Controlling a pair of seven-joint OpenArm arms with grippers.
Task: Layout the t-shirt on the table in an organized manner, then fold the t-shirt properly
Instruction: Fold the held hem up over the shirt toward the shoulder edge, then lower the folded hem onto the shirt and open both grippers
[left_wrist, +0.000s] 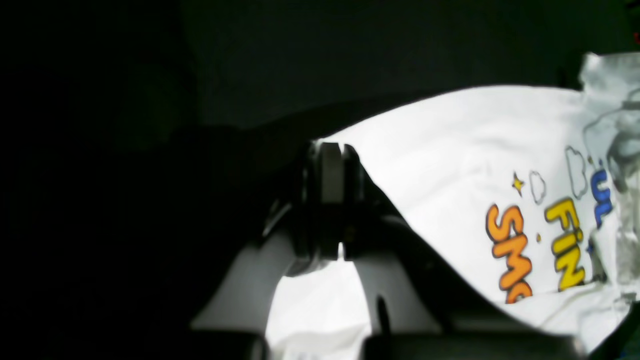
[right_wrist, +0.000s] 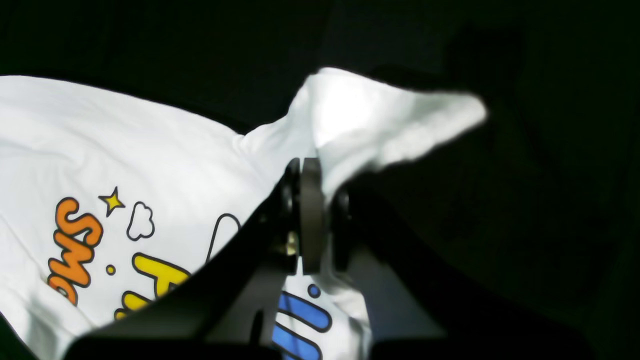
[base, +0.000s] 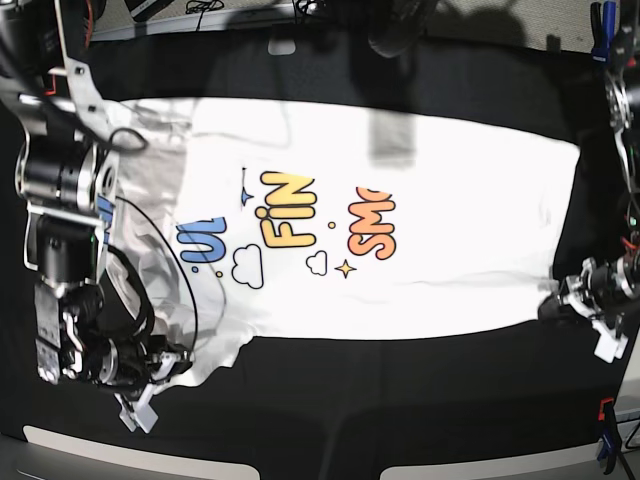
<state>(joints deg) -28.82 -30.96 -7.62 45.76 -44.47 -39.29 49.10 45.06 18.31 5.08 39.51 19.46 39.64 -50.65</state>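
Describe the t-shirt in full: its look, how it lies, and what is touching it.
The white short-sleeved cotton-looking t-shirt lies print-up, spread sideways across the black cloth-covered table. Its cartoon print shows blue, yellow and orange letters with outlined clouds and small stars. The body looks mostly smooth, while the sleeve end near the right arm is rumpled. The left gripper has its jaws shut on the hem corner; the right gripper has its jaws shut on cloth at the sleeve end, which bunches above it.

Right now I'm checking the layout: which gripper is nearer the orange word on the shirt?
Left. The left gripper pinches the t-shirt at its hem corner, the end where the orange word sits. The right gripper grips near the sleeve, past the blue letters.
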